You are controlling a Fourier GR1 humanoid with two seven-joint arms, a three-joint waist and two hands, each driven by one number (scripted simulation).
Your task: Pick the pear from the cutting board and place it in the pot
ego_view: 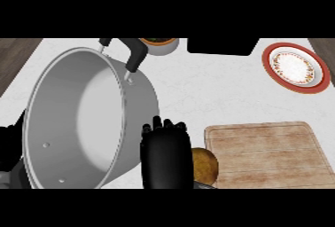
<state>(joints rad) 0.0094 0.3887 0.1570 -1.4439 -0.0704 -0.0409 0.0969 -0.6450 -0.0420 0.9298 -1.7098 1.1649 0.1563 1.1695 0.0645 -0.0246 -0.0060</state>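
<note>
- Right hand (166, 155) was open just left of the pear (205, 165), between pot (141, 95) and cutting board (268, 155).
- Pear judged light, firm, smooth-skinned; hold best round its widest part.
- Left hand (8, 144): finger state could not be told.

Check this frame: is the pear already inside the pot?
No. The pot shows only its bare grey inside, while the pear sits outside it by the right hand, at the cutting board's left edge.

Right hand (166, 156): matte black all over, broad flat back, thick blunt fingers with rounded tips, faint seams between segments.
Left hand (9, 146): the same black, only a dark sliver showing at the counter's left edge.
Left forearm (8, 178): a small grey patch below that hand.
</note>
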